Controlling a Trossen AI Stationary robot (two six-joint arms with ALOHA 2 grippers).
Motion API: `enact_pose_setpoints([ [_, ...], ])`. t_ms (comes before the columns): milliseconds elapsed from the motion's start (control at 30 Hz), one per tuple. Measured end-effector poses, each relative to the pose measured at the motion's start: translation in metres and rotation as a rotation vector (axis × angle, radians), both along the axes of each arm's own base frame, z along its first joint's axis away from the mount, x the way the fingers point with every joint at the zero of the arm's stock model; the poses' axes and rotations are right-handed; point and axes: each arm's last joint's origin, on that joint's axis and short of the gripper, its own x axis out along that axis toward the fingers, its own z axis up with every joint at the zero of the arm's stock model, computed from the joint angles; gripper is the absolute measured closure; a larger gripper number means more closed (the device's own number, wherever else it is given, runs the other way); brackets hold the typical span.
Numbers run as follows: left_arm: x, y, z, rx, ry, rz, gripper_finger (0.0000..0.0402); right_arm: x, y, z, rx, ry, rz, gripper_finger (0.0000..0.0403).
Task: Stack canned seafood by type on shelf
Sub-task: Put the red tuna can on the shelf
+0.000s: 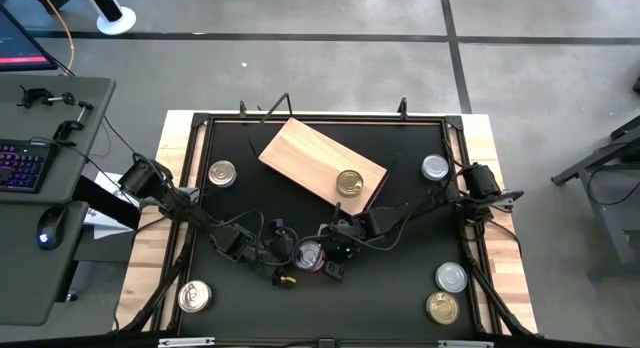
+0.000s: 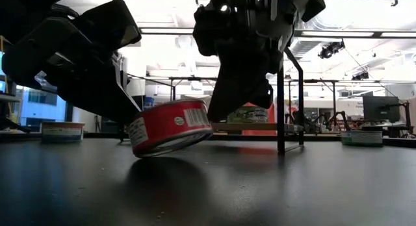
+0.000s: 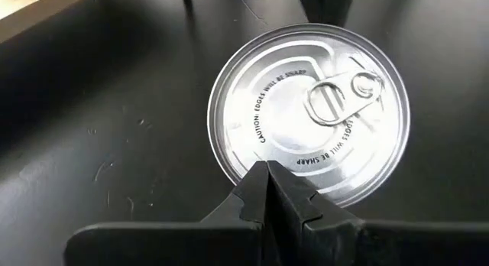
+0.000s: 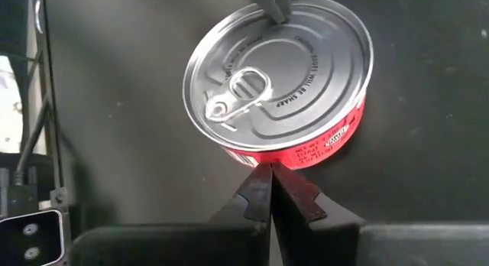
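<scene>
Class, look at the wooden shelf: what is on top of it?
One gold-lidded tin sits on the shelf, near its right end. Nothing is stacked on the tin. What the shelf covers cannot be seen.

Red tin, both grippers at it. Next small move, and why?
Probably back the left gripper off slightly so the red tin drops flat. It sits tilted on the table, wedged between shut fingertips, with the right gripper opposite and neither gripping it.

tin [image 4: 279,75]: silver lid, red side | shelf [image 1: 322,164]: light wood grain
</scene>
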Motion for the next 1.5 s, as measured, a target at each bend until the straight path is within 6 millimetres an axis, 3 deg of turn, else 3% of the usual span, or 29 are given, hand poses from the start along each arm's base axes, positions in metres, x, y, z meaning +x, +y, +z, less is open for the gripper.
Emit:
enact_pose_setpoints([
  [800, -0.006, 0.003, 0.01, -0.052, 0.022, 0.023, 0.0402, 0.017, -0.001, 0.016, -0.01, -0.247, 0.027, 0.0403],
  [1300, -0.035, 0.021, 0.047, 0.013, 0.12, 0.055, 0.0401, 0.023, -0.016, 0.025, -0.05, -0.327, 0.001, 0.0403],
  [1500, -0.051, 0.023, 0.09, -0.286, 0.024, 0.239, 0.0388, -0.006, -0.027, 0.07, -0.21, -0.293, -0.039, 0.0403],
])
